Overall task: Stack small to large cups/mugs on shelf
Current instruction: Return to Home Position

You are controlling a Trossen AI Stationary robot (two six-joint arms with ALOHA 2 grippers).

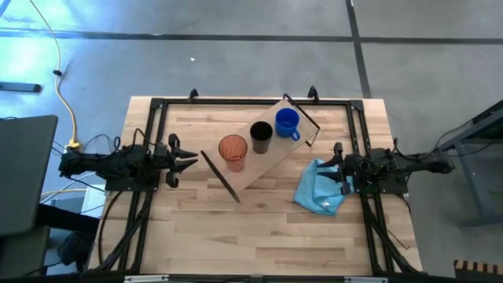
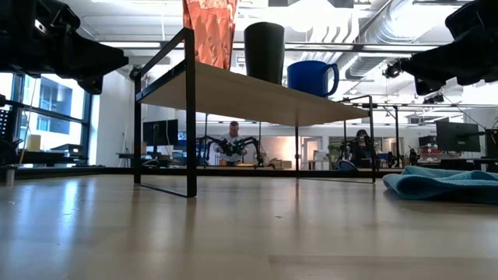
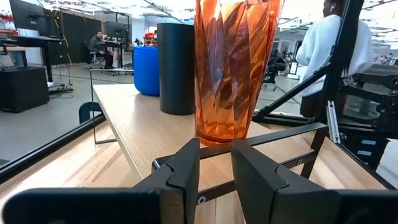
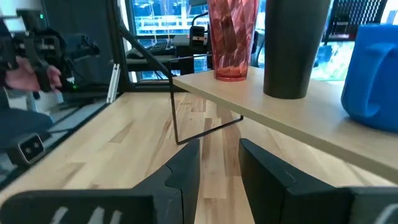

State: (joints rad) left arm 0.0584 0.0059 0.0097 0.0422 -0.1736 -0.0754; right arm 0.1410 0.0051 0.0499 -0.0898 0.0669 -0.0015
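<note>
From above, the orange tumbler [image 1: 233, 151], black cup [image 1: 261, 137] and blue mug [image 1: 288, 123] stood in a row on the shelf [image 1: 263, 163]. The left gripper [image 1: 187, 161] sat off the shelf's tumbler end, and the right gripper [image 1: 334, 161] off its mug end. The low view showed all three upright. In each wrist view the gripper was slightly parted and held nothing.

My desk [image 1: 259, 228] is a light butcher-block top standing on a grey concrete floor [image 1: 236, 71] crossed by dark seam lines [image 1: 236, 37]. Beyond it I face an open workshop: exposed silver ducts [image 2: 389, 31] and bright strip lighting [image 2: 311, 15] overhead, tall windows [image 2: 47, 101] at one side. Further workstations carry dark monitors [image 2: 451, 136]. One person [image 2: 232, 141] sits at a far workstation; a second person [image 3: 323, 50], in a white top, stands nearby.
</note>
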